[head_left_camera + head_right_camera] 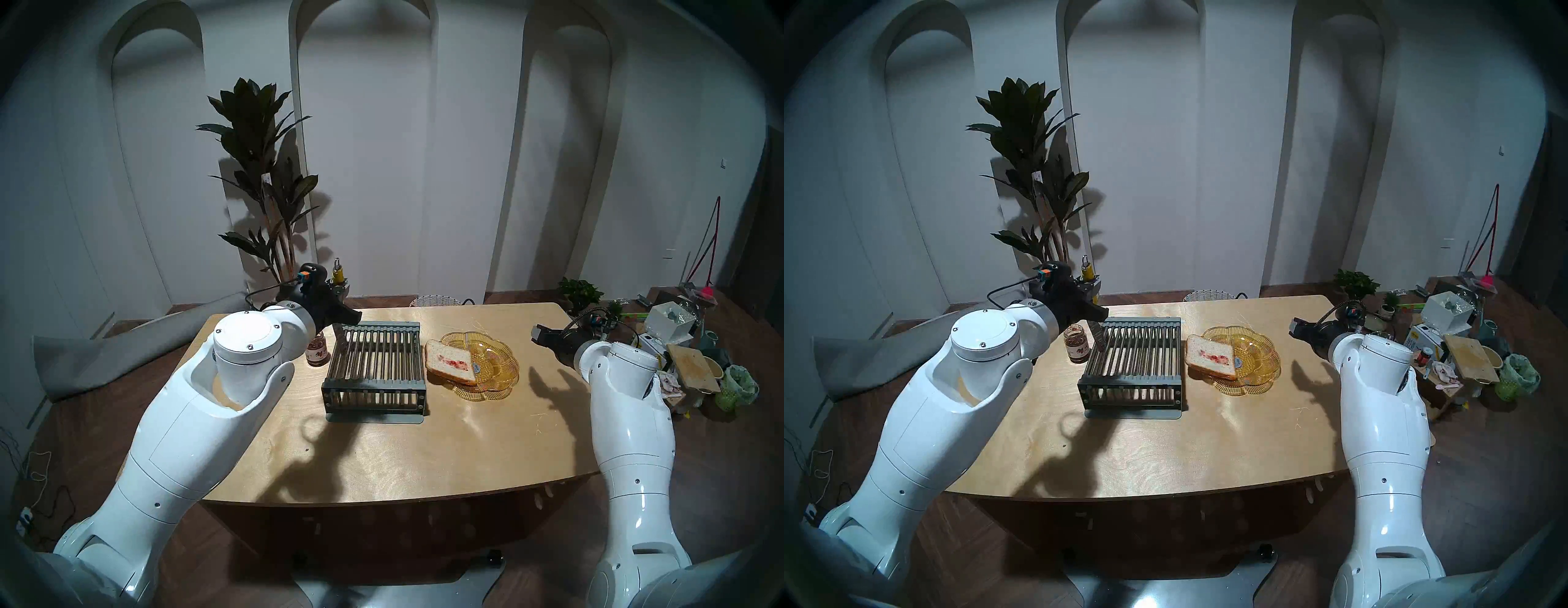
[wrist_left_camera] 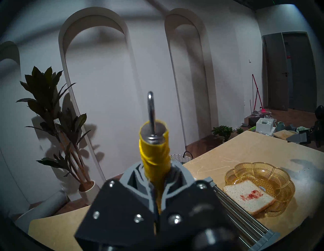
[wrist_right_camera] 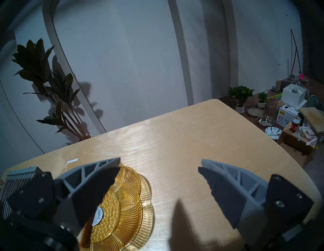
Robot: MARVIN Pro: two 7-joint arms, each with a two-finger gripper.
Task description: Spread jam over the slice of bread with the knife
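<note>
L pincer clenched on knife handle (yellow, blade down by rack). R pincer released, idle. Bread on dish, jam smear mid-slice. Bread soft, tears easy: light strokes.

Both arms: glossy white rounded shells, small dark screws along the seams, round flat joint caps. Wrists black, black cable looped in, orange-and-blue connector on the left. Left gripper and right gripper: black plates with silver screws, grey ribbed triangular fingers, dark pads.
</note>
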